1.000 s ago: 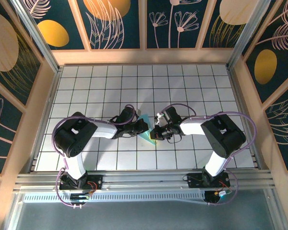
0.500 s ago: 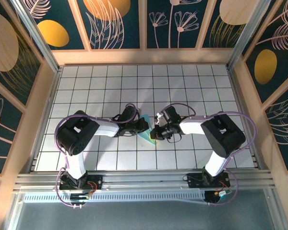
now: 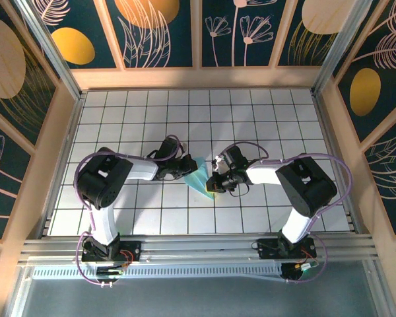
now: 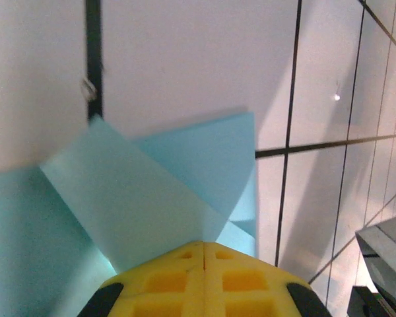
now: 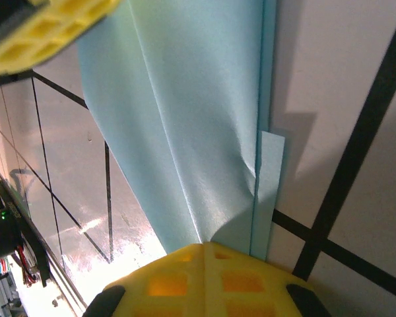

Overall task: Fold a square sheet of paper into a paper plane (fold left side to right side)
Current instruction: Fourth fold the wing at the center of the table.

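The square sheet of paper (image 3: 198, 176) is a creased light-cyan shape with folded flaps, lying mid-table between both arms. My left gripper (image 3: 189, 169) is at its left edge. In the left wrist view its yellow jaws (image 4: 203, 243) are shut, and a pale flap of the paper (image 4: 152, 198) rises into their tip. My right gripper (image 3: 211, 183) is at the sheet's right end. Its jaws (image 5: 204, 245) are shut where the paper (image 5: 198, 99) puckers and its creases run into the tip. The left fingers (image 5: 39, 26) show at the top left of the right wrist view.
The white gridded tabletop (image 3: 251, 119) is walled by wooden rails on three sides. Both arm bases sit on the metal rail (image 3: 198, 247) at the near edge. The dark body of the right gripper (image 4: 383, 264) sits close at the lower right of the left wrist view.
My left gripper has moved left and slightly away from the right one, and the cyan paper now stretches further left with it. The right gripper has stayed put.
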Robot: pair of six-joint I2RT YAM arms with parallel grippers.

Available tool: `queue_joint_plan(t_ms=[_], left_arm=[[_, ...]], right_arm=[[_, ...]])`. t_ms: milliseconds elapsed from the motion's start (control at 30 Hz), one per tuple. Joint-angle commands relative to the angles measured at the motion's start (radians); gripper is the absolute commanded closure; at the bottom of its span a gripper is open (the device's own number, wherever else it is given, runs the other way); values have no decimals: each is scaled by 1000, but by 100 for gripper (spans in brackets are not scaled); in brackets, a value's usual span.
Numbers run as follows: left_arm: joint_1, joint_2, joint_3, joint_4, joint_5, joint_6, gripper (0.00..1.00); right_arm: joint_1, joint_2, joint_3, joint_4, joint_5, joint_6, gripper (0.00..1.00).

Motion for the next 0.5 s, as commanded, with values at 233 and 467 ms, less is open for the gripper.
queue_joint_plan(t_ms=[233,467], left_arm=[[161,64,37,-41,-146,140,100],[178,-4,57,-65,-149,203,100]], right_arm=[[9,45,-41,-161,111,-16,100],[9,40,-40,-140,99,-8,100]])
